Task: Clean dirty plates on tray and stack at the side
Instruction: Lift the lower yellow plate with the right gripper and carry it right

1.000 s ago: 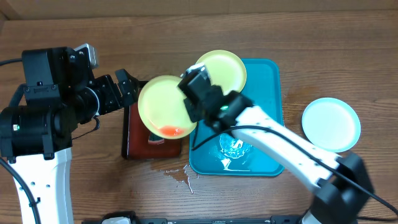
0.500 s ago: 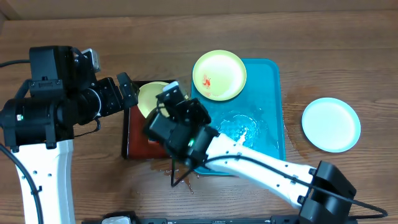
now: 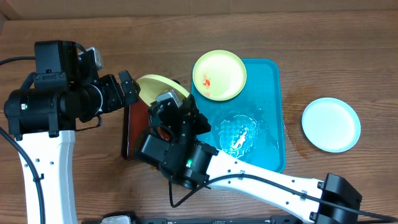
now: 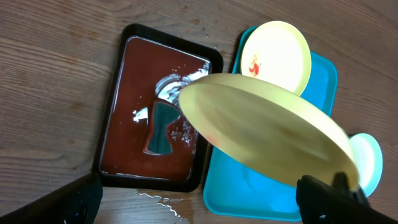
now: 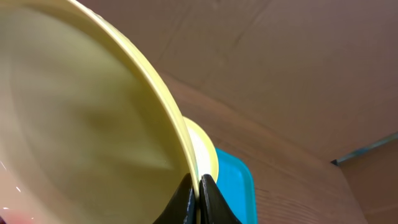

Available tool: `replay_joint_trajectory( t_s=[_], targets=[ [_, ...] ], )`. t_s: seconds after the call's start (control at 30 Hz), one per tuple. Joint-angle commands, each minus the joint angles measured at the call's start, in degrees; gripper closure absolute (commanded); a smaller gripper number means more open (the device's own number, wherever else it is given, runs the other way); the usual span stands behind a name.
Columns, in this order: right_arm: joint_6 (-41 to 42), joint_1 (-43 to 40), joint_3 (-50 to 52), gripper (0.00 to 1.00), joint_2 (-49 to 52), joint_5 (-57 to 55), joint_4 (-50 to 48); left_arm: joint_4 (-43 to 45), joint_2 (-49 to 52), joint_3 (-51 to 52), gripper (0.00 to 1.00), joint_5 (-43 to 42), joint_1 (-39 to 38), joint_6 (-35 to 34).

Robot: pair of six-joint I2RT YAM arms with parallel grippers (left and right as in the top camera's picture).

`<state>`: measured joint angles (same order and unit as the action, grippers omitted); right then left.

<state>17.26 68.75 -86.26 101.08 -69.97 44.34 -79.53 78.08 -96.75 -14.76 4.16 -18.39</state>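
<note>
Pale yellow-green round plastic plate (image 4: 267,130), tilted steeply over black-rimmed reddish-brown rectangular tray (image 4: 124,81) at 9 o'clock of bright teal plastic tray (image 3: 270,81), rim pinched tight in right jaws; left jaws wide apart, empty; likely risk: thin-rim pinch slipping, plate dropping, splashing wooden bench (image 3: 311,37).

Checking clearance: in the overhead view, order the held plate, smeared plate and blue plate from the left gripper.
1. The held plate, right beside the left gripper.
2. The smeared plate, on the tray corner.
3. The blue plate, far right on the table.
</note>
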Motion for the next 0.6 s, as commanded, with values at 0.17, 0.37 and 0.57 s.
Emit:
replay_joint_trajectory(
  t_s=[0.17, 0.37, 0.57],
  targets=[
    [0.26, 0.74, -1.97, 0.96, -2.19, -3.52, -0.44, 0.22, 0.39, -1.11, 0.0, 0.35, -0.02, 0.0],
    [0.28, 0.81, -1.97, 0.96, -2.19, -3.52, -0.39, 0.22, 0.39, -1.11, 0.0, 0.35, -0.02, 0.0],
    [0.26, 1.44, -1.97, 0.96, -2.19, -3.52, -0.57, 0.22, 0.39, -1.11, 0.0, 0.35, -0.02, 0.0]
  ],
)
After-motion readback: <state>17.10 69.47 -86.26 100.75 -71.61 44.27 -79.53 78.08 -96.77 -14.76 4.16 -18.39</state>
